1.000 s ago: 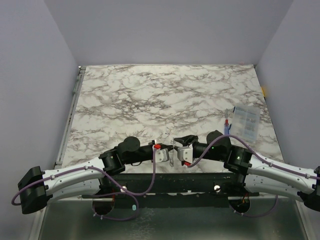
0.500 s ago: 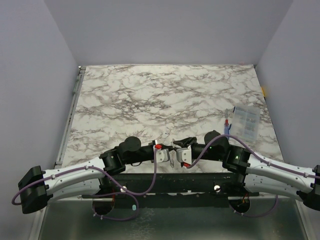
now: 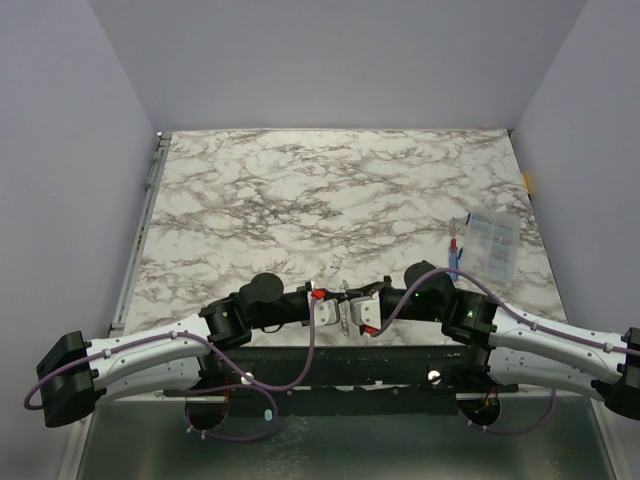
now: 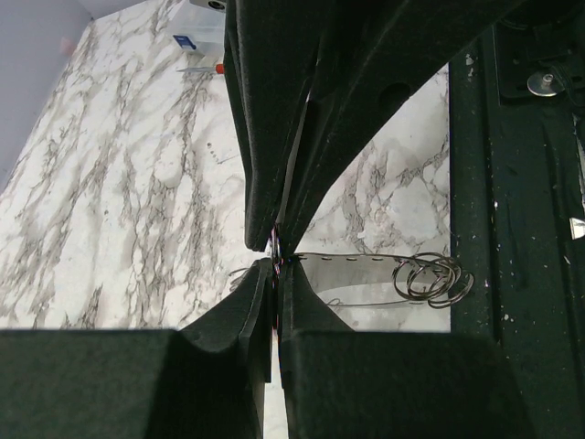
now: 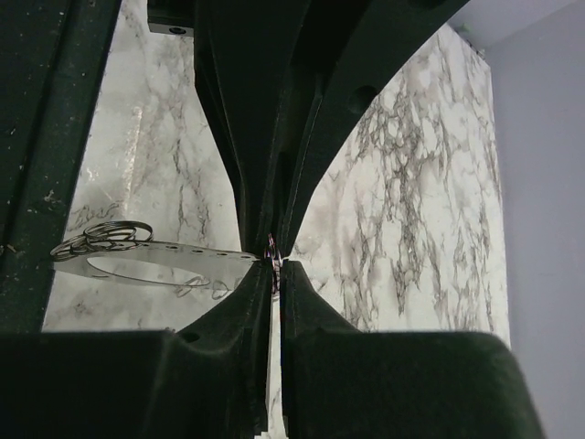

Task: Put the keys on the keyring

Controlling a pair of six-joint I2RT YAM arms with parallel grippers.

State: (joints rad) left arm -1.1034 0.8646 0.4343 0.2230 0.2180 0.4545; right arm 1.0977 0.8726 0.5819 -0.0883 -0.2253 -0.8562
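My left gripper (image 3: 335, 304) and right gripper (image 3: 356, 305) meet tip to tip over the table's near edge. In the left wrist view my left gripper (image 4: 274, 266) is shut on a thin silvery loop seen edge-on, the keyring (image 4: 272, 247). The right gripper's fingers (image 4: 274, 137) come down onto the same loop. In the right wrist view my right gripper (image 5: 275, 266) is shut on the keyring (image 5: 271, 249) too. A flat silvery strip with small holes (image 4: 366, 260) sticks out sideways, ending in a cluster of wire rings (image 4: 434, 275). I cannot make out the keys.
A clear plastic box (image 3: 493, 243) lies at the right edge of the marble table (image 3: 300, 200), with a blue-and-red pen-like stick (image 3: 455, 250) beside it. The black rail (image 3: 330, 360) of the arm mount runs right under the grippers.
The right gripper's fingers have closed and its arm has edged left, bringing its tips against the left gripper's. The left arm has stayed put.
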